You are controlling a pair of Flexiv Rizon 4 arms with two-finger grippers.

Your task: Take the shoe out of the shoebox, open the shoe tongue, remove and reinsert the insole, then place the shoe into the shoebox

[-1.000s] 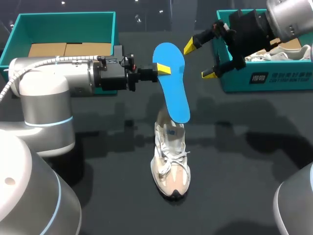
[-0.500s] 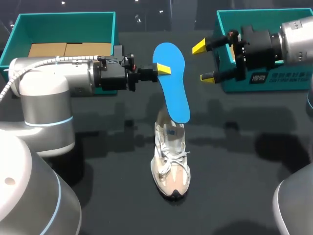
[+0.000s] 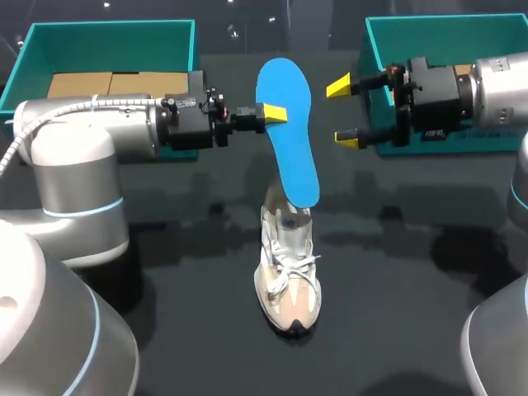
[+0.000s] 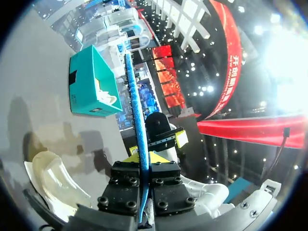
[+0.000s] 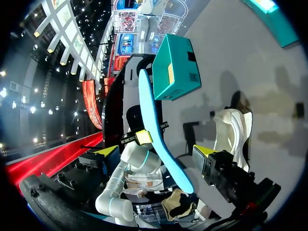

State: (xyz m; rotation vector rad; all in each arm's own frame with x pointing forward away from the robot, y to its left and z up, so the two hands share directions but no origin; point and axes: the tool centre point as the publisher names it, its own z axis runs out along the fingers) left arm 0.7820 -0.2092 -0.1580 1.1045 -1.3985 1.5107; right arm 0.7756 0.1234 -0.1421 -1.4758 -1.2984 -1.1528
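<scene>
Between the yellow fingertips of our left hand (image 3: 275, 114) sits the blue insole (image 3: 295, 157), pinched across its two faces at the edge of its broad upper part. From that grip it hangs lengthwise and slanting, its narrow lower end over the collar of the pale sneaker (image 3: 289, 276). We cannot tell whether that end has entered the opening or only hovers at it. The sneaker stands on the dark table (image 3: 412, 272) between the arms.

Our right hand (image 3: 342, 113) is spread and holds nothing, its fingers aimed at the insole from just beside it but apart from it. It sits in front of a teal shoebox (image 3: 445, 23). A second teal shoebox (image 3: 111, 37) stands behind our left arm.

We judge the insole light, thin and bendy; it shows a slight curve along its length. Held by one edge, its free end will likely wobble and buckle if pushed. A second hold lower down, across the faces, should guide it. The sneaker's upper looks soft, so we would brace it at the heel or sole.
</scene>
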